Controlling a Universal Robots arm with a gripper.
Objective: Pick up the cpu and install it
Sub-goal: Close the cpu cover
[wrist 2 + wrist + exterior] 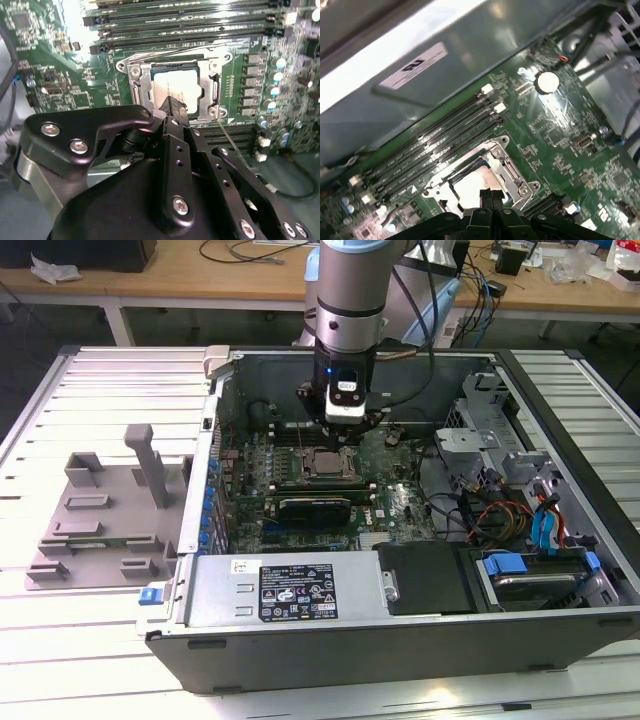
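Jaws, closed together, hang over one cpu (176, 88) in one socket (142, 80).

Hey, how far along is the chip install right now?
The chip already lies inside the socket frame on the board, so pick-up and placing look done. The gripper hangs right over it, jaws closed on nothing. Left: I cannot tell whether the chip is fully seated.

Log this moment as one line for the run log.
cpu: flat in socket frame | pincer: shut, at cpu's edge, contact unclear | place: motherboard in open computer case
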